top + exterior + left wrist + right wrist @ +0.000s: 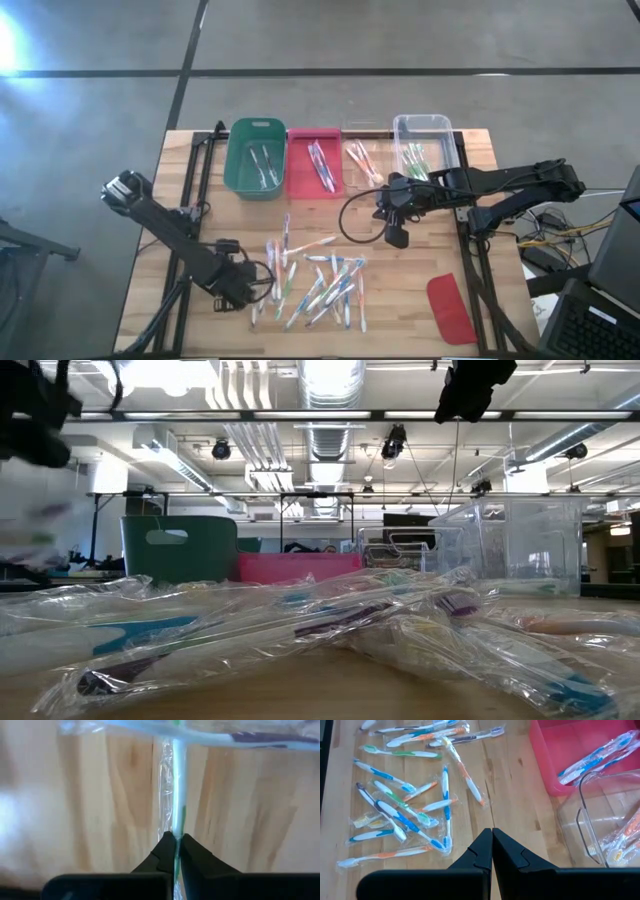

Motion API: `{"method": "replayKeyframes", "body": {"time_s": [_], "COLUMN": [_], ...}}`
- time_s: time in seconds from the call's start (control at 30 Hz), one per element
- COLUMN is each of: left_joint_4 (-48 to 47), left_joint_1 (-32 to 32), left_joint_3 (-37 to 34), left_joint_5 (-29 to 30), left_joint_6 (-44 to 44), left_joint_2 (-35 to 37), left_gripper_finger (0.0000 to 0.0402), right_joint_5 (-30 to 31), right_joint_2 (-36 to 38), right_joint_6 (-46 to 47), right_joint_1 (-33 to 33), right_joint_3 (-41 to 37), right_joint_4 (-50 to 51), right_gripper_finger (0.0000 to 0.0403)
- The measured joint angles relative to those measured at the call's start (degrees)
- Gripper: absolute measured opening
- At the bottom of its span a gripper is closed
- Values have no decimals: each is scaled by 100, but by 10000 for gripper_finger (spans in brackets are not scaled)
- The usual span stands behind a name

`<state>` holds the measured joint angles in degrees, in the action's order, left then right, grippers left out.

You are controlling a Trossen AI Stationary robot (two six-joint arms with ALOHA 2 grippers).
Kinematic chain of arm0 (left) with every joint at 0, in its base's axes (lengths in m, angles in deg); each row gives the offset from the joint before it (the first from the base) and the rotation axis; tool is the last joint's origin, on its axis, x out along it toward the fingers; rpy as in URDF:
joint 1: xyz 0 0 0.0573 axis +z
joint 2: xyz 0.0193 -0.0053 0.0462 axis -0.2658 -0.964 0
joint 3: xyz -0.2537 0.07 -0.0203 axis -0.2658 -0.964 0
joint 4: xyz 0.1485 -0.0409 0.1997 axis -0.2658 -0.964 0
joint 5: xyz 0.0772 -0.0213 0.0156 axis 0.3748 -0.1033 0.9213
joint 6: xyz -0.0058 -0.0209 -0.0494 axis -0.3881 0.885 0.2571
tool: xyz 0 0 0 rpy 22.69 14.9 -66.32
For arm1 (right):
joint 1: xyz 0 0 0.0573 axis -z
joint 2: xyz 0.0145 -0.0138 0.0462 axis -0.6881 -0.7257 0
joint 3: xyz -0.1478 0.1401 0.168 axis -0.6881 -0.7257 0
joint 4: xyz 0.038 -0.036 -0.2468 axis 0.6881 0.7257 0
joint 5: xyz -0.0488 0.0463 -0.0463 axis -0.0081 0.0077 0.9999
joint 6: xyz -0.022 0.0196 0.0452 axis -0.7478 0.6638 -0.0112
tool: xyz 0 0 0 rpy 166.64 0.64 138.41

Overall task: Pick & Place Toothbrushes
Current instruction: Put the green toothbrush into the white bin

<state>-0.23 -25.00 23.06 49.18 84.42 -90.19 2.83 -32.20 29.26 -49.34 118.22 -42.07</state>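
Observation:
Several plastic-wrapped toothbrushes (315,280) lie scattered flat on the wooden table (420,320), seen also in the right wrist view (405,815). My left gripper (252,292) stands at the pile's left edge, pointing down, shut on one wrapped toothbrush with a green accent (175,795). My right gripper (492,840) (395,235) hangs shut and empty above the table between the pile and the bins. My left gripper pinches the wrapped green-accented toothbrush's handle (176,834) between its two fingertips, coming from above and pointing down. The toothbrush runs straight away from the fingers, in line with the gap between them. Its other end reaches a purple-accented toothbrush (250,737); whether it touches the table I cannot tell.
Along the far edge stand a green bin (255,158), a pink bin (314,162), a small clear tray (362,160) and a clear bin (425,148), each with toothbrushes inside. A flat red lid (450,305) lies near the right front corner.

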Motion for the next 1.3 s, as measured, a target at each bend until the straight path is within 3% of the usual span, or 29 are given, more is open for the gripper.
{"method": "replayKeyframes", "body": {"time_s": [0.27, 0.5, 0.67, 0.77, 0.93, 1.13, 1.23, 1.3], "left_joint_4": [-749, -703, -573, -109, 1675, 3636, 4581, 5153], "left_joint_1": [-4, -4, -3, 23, 253, 953, 1395, 1649], "left_joint_3": [875, 1055, 946, 801, 418, -133, -423, -585], "left_joint_5": [2111, 4080, 5689, 6514, 7807, 8441, 8360, 7985], "left_joint_6": [-950, -1766, -3339, -4561, -6044, -7443, -8304, -8949], "left_joint_2": [4, 8, 11, 11, 11, 11, 11, 11], "left_gripper_finger": [17, 18, 19, 19, 19, 19, 19, 19], "right_joint_5": [0, 0, 0, 0, 0, -2, -2, -4], "right_joint_2": [2, 2, 3, 4, 4, 9, 9, 9], "right_joint_6": [-1, 0, 0, 51, 392, 620, 645, 647], "right_joint_1": [0, 0, 0, 0, 0, 0, 2, 16], "right_joint_3": [0, 0, 0, 0, 0, 2, 2, 2], "right_joint_4": [0, -2, -26, -31, -123, -335, -470, -551], "right_gripper_finger": [8, 8, 8, 8, 8, 8, 8, 8]}}
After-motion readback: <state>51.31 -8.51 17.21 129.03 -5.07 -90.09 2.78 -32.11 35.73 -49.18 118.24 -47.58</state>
